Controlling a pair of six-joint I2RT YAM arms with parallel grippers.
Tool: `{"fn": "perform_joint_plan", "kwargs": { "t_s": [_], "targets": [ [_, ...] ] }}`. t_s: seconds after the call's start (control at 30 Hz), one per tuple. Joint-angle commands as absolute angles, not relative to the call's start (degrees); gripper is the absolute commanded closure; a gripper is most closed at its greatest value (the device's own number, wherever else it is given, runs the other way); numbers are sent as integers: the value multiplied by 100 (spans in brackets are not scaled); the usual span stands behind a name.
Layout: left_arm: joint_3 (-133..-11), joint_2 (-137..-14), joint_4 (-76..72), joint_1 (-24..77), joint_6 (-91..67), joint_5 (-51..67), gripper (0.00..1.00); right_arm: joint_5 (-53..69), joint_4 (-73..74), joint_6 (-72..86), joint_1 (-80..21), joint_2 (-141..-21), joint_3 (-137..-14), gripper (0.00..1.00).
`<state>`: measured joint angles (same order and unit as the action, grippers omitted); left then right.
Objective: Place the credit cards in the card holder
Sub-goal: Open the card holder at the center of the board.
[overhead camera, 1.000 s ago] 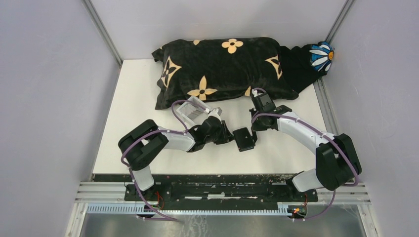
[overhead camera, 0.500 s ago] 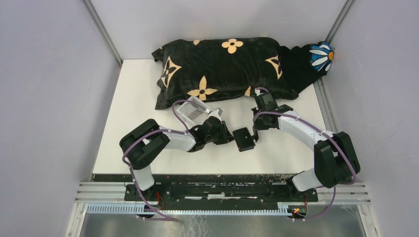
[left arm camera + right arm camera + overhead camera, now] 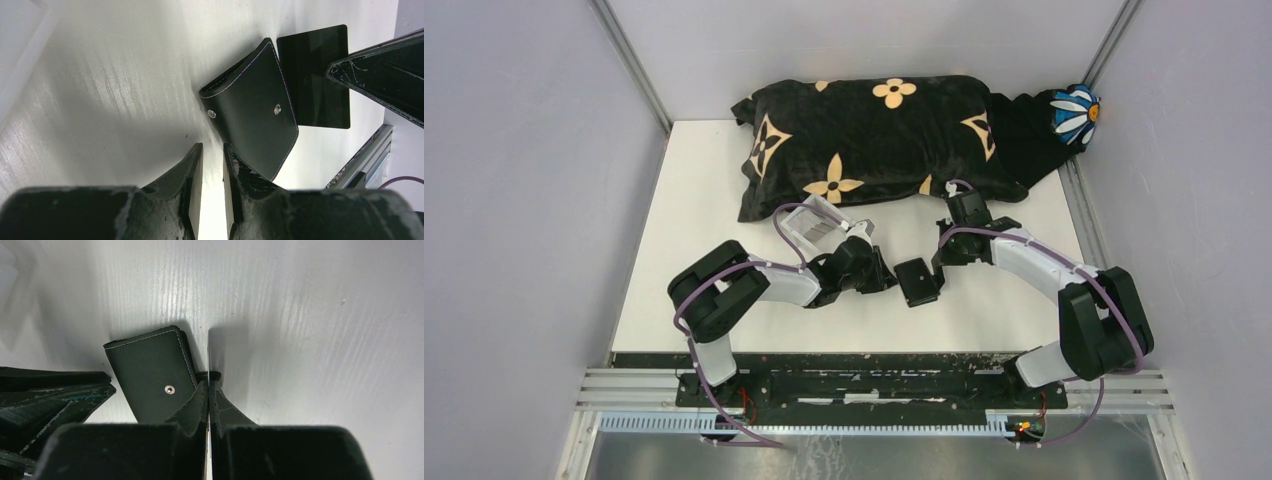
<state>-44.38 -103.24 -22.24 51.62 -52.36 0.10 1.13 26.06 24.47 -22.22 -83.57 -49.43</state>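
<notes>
Top external view shows a white table (image 3: 694,200) with a large black pillow patterned in tan flowers (image 3: 874,140) along its far edge. Nearer, a clear acrylic tray (image 3: 812,225) sits just beside the left arm; whether it holds cards I cannot tell. Between the two wrists lies the small black leather-like card holder (image 3: 250,107), flat on the table and apparently folded shut with one of its two metal snaps facing up, so no slot is exposed. Just beside its edge the right gripper (image 3: 208,387) is pinched tight on a dark plastic credit card (image 3: 312,75), held on edge, probably ready to slide in once there is an opening. The left gripper (image 3: 212,150) sits low at the holder's opposite edge, jaws a narrow gap apart with nothing between them, seemingly placed to steady the holder or pry it open.
</notes>
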Motion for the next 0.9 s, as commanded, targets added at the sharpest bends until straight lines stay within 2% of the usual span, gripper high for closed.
{"fn": "perform_joint_plan", "kwargs": {
  "t_s": [0.0, 0.43, 0.87],
  "targets": [
    [-4514, -10371, -2221, 5180, -5019, -41, 72, 369, 2258, 2637, -2184, -8154, -4781, 99],
    [-4318, -10362, -2241, 5185, -5096, -45, 75, 705, 2092, 2915, -2174, -7458, -4566, 99],
    [-4143, -10228, -2179, 5179, -5142, -82, 76, 1115, 1610, 3285, -2174, -7381, -4231, 99]
  ]
}}
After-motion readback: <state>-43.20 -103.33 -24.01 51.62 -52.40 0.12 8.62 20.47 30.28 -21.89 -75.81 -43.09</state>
